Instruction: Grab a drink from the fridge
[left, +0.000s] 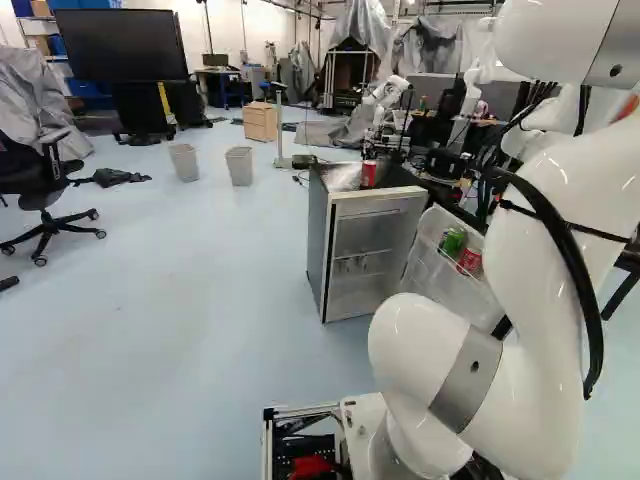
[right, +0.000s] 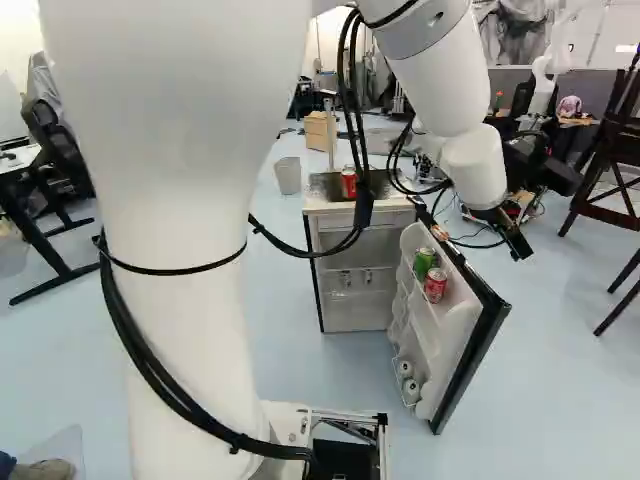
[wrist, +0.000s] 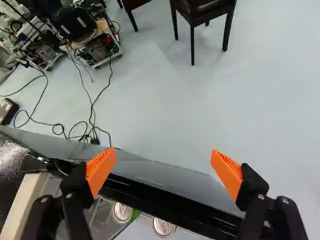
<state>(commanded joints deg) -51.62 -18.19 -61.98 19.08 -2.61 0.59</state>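
The gripper (wrist: 163, 169) holds nothing, its fingers well apart, near the fridge door (right: 452, 345). On its inner side stand a green can (right: 424, 262) and a red can (right: 436, 286), probably slippery, rather heavy if full; I would hold one gently around the middle.

One fridge (left: 372, 240), one green can (right: 423, 264), two red cans (right: 435, 287)

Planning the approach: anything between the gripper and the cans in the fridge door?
Yes, the fridge door: its top edge runs between the gripper, off the door's outer side, and the green can and red can on the inner shelf.
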